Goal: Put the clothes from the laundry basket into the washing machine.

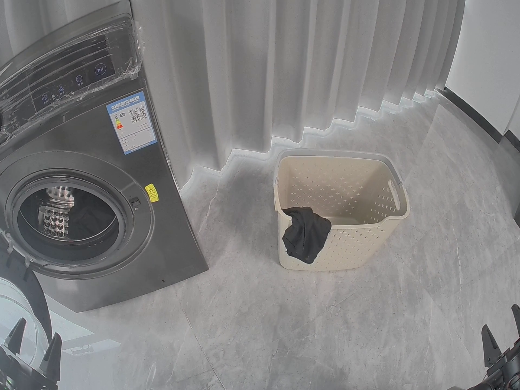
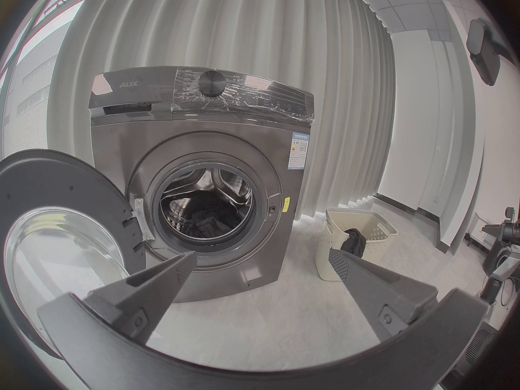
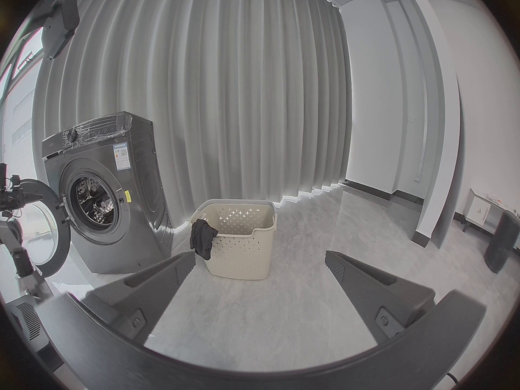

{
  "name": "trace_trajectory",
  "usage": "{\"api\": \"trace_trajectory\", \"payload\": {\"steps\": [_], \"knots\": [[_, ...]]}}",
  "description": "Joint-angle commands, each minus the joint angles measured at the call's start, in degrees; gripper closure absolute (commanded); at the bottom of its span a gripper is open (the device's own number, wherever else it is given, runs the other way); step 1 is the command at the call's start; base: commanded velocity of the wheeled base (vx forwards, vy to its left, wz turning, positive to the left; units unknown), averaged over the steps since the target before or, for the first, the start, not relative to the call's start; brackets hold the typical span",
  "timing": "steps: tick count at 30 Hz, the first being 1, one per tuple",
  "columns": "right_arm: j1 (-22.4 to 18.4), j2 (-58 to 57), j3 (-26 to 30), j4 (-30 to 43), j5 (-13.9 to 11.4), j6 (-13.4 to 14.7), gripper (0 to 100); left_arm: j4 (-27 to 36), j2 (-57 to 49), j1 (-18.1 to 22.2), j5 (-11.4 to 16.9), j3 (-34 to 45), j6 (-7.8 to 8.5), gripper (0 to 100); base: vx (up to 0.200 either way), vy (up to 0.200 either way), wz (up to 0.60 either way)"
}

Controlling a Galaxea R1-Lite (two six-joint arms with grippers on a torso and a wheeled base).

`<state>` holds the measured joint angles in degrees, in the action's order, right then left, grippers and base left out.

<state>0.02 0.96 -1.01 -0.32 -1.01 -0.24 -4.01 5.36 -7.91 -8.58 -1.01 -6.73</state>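
One black garment [image 1: 306, 234] was left, draped over the rim of the laundry basket [image 1: 357, 247] at the corner facing the washing machine [image 1: 81, 142], most of it hanging down the outer wall. Long axis ran roughly vertical, rim downward. Basket stood on the floor [image 1: 303, 326] near the curtain [image 1: 303, 55], apart from the machine and to its right from the robot's side. Machine door [image 2: 54, 190] stood wide open; dark clothes [image 2: 203, 220] lay in the drum [image 2: 216, 182].

Left gripper [image 1: 35, 342] sat low beside the open door, jaws spread wide, holding nothing; its wrist view faced the drum opening. Right gripper [image 1: 501, 326] sat low at the far right, also spread wide and empty. Both were well apart from the garment.

Key relation: garment lay ahead and to the left of the right gripper, ahead and to the right of the left one. Right wrist view had the basket nearly centred between the jaws, so the right arm looked nearer and better lined up. Next move probably called for that arm to go forward and down to the rim corner and close across the hanging fold from above. Possible snag: cloth catching on the rim and tipping the light basket.
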Motion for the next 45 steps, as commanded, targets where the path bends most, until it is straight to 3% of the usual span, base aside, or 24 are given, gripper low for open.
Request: {"api": "trace_trajectory", "payload": {"steps": [1, 7, 15, 18, 20, 22, 28, 30, 35, 37, 43, 45], "knots": [[-0.02, 0.09, 1.01, 0.05, -0.04, -0.02, 0, -0.03, 0.09, 0.00, 0.06, 1.01, -0.13, 0, 0.000, 0.000, 0.00], [-0.11, 0.00, 1.01, -0.03, 0.05, 0.16, 0, -0.03, 0.09, 0.00, 0.23, 1.01, -0.04, 0, 0.200, -0.200, 0.00], [-0.02, -0.35, 1.01, -0.12, -0.39, -0.99, 0, -0.03, 0.09, -0.09, 0.32, 1.01, -0.21, 0, 0.075, 0.000, 0.00], [-0.11, 0.09, -4.53, -2.76, -1.01, -0.46, 0, -0.03, 0.09, -0.09, 0.76, 1.01, -0.39, 0, 0.000, 0.000, 0.00], [0.15, 3.78, -15.69, -3.64, -1.01, 0.24, 0, -0.03, 0.09, -0.09, 0.94, 1.01, -0.30, 0, 0.000, 0.000, 0.00], [0.77, 8.09, -19.73, -3.64, -1.27, 0.77, 0, -0.03, 0.09, -0.09, 0.94, 1.01, -0.13, 0, 0.000, 0.000, 0.00], [10.26, 24.44, -19.47, -3.90, -9.54, 14.66, 0, -0.03, 0.09, -0.09, 0.94, 1.01, -0.65, 0, 0.000, 0.000, 0.00], [12.37, 30.77, -20.17, -4.69, -11.12, 17.65, 0, -0.03, 0.09, -0.09, 0.94, 1.01, -0.65, 0, 0.200, 0.000, 0.00], [13.77, 42.89, -22.63, -5.13, -12.35, 18.61, 0, 0.06, 0.09, -0.09, 1.02, 1.01, -0.57, 0, 0.200, 0.000, 0.00], [15.36, 49.57, -23.51, -7.59, -14.19, 18.79, 0, 0.06, 0.09, 0.00, 1.02, 1.01, -0.48, 0, 0.200, 0.000, 0.00], [15.97, 64.60, -23.95, -19.63, -14.37, 18.96, 0, -0.03, 0.09, -0.09, 1.02, 1.01, -0.39, 0, 0.000, 0.000, 0.00], [19.05, 70.67, -23.42, -25.43, -14.28, 19.05, 0, -0.03, 0.09, -0.09, 0.94, 1.01, -0.21, 0, 0.000, 0.000, 0.00]]}}
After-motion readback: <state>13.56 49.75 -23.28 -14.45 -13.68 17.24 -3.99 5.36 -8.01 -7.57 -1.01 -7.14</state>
